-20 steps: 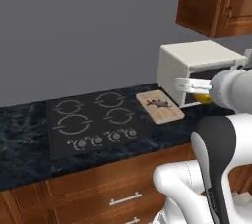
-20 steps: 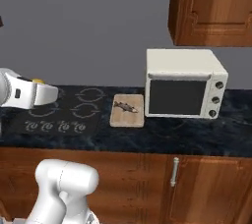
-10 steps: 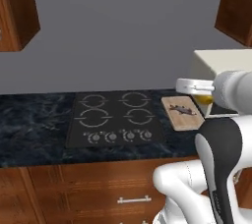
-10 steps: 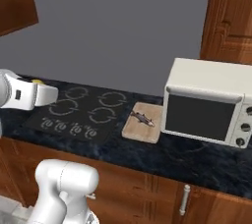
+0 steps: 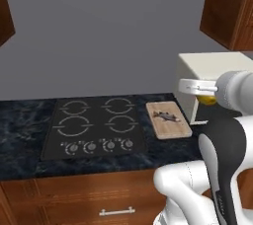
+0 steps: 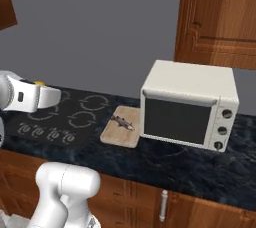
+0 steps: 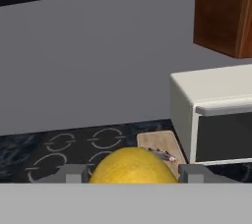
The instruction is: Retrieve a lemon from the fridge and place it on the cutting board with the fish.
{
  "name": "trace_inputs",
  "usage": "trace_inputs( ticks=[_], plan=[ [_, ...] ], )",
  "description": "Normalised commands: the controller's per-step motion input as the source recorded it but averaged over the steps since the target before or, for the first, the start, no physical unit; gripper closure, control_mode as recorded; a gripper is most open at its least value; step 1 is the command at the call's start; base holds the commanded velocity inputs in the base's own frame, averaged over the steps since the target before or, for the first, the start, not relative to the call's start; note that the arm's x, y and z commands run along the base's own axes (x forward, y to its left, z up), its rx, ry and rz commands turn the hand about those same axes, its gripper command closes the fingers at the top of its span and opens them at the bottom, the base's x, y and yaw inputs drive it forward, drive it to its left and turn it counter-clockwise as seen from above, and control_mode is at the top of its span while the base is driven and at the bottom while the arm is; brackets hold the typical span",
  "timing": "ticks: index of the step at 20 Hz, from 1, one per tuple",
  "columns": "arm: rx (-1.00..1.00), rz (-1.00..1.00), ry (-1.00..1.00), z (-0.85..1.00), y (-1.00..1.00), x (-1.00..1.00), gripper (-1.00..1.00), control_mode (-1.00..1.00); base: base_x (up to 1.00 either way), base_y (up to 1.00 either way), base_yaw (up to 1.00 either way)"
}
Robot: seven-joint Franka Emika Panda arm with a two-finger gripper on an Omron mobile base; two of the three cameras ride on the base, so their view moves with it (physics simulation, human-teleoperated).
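Observation:
My gripper (image 7: 133, 175) is shut on the lemon (image 7: 132, 166), a round yellow fruit sitting between the two fingertips (image 7: 74, 174) in the hand view. In the left base view the lemon (image 5: 207, 99) hangs in the air in front of the microwave, to the right of and above the cutting board (image 5: 168, 120). The tan board lies on the dark counter beside the stove, with the slim grey fish (image 5: 166, 116) on it. From the right, the board (image 6: 121, 127) and fish (image 6: 123, 122) lie just left of the microwave. The fridge is out of view.
A white microwave (image 6: 188, 104) stands on the counter close to the board's right side. The black stovetop (image 5: 94, 128) with its knobs lies to the board's left. Brown wall cabinets (image 6: 220, 17) hang above the microwave. Drawers run below the counter edge.
Both base views have shifted as the base moved: stove, board and microwave have slid across the pictures. The gripper holds the lemon just as before.

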Motion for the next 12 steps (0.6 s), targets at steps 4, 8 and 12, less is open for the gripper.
trace_inputs(
  ticks=[4, 8, 12],
  plan=[
    [0.00, 0.00, 0.00, 0.00, 0.00, 0.00, 1.00, 1.00, 0.42, -0.14, -0.04],
    [0.00, 0.00, 0.00, 0.00, 0.00, 0.00, 1.00, 1.00, 0.29, -0.47, -0.08],
    [0.00, 0.00, 0.00, 0.00, 0.00, 0.00, 1.00, 1.00, 0.08, -0.50, -0.14]
  ],
)
